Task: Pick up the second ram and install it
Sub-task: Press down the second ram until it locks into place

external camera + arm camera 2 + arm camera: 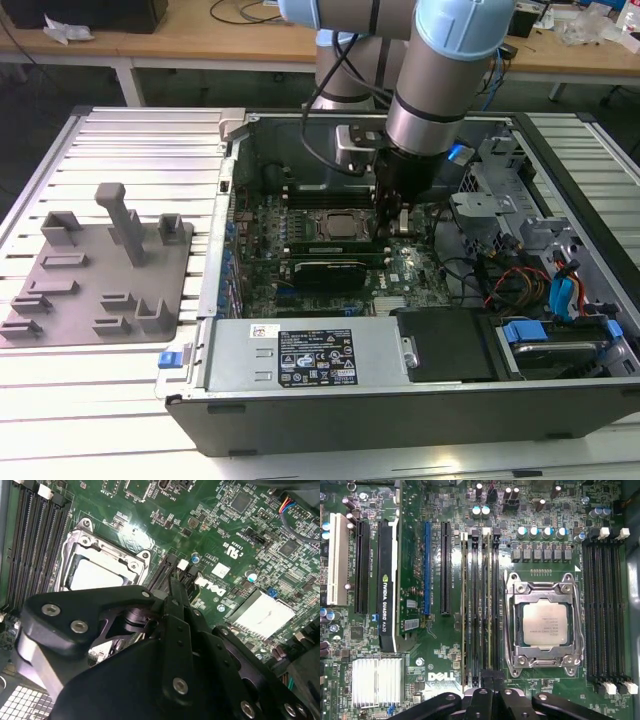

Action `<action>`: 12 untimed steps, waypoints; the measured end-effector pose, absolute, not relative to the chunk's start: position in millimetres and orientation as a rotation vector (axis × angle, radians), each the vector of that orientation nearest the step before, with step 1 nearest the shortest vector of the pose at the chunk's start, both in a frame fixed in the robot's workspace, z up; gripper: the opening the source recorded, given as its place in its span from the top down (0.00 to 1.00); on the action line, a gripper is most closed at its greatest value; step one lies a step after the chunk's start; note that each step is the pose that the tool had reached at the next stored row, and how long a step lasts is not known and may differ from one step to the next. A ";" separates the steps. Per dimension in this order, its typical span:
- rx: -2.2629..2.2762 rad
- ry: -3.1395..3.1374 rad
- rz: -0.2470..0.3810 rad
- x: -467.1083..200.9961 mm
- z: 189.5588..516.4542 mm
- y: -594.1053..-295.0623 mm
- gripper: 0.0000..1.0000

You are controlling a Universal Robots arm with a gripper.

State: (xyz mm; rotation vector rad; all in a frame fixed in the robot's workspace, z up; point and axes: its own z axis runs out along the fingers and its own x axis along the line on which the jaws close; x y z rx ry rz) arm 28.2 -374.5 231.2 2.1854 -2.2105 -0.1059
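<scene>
An open computer case (400, 400) lies on a slatted white table (130, 140), a gray fixture plate (95, 270) to the exterior view's left and wooden benches beyond. The gripper (392, 222) stands inside over the motherboard (435, 510), pressed together on the second ram (489, 605), seated among the memory slots (475, 605) beside the CPU socket (545, 625). Case walls crowd close.

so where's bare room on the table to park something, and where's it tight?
Free: the slatted table behind the gray fixture plate, and the strip in front of it beside the case. Crowded: inside the case, where the gripper sits low at the memory slots beside the CPU socket, with cables on the exterior view's right.
</scene>
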 end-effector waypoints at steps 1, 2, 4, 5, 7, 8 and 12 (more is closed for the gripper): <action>2.185 -2.210 -0.106 28.2 231.2 -374.5 0.92; 2.185 -2.210 -0.106 28.2 229.2 -374.5 0.92; 2.185 -2.211 -0.106 28.2 228.6 -374.5 0.92; 2.185 -2.211 -0.106 28.2 228.6 -374.5 0.92; 2.185 -2.211 -0.106 28.2 228.5 -374.5 0.92; 2.186 -2.211 -0.106 28.2 228.9 -374.4 0.92; 2.185 -2.210 -0.104 28.2 239.5 -374.5 0.92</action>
